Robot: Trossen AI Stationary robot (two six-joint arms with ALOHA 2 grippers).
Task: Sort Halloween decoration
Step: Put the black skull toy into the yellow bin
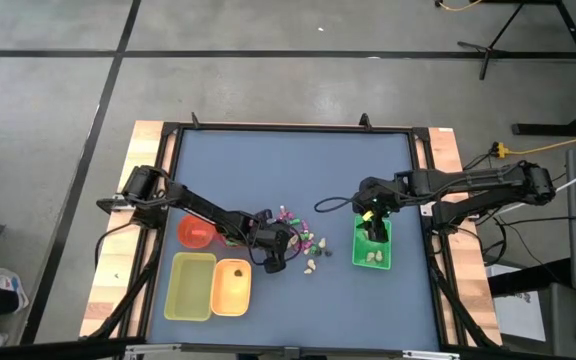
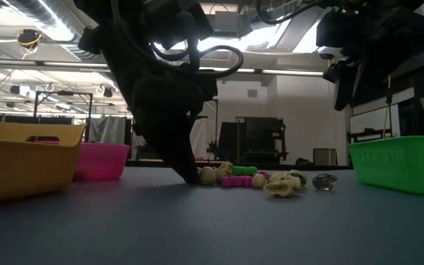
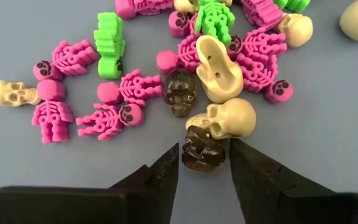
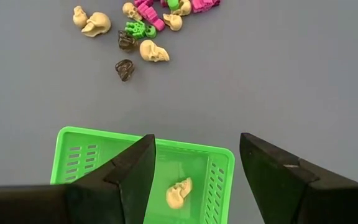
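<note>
The Halloween decoration (image 3: 166, 81) lies in a loose heap on the blue table: magenta and green skeletons, cream skulls and dark brown skulls. My left gripper (image 3: 204, 163) points down at the heap's near edge. It is open, with one finger on each side of a dark brown skull (image 3: 202, 155) that lies on the table against a cream skull (image 3: 225, 118). In the low view its tip (image 2: 190, 175) is at the table top. My right gripper (image 4: 197, 168) hangs open above the green tray (image 4: 79, 149), in which cream skulls lie.
At the near left stand a yellow tray (image 1: 190, 287), an orange container (image 1: 231, 287) with one dark piece in it, and a red-pink bowl (image 1: 196, 232). The green tray (image 1: 372, 247) is to the heap's right. More blue table surface (image 1: 288, 170) lies beyond the heap.
</note>
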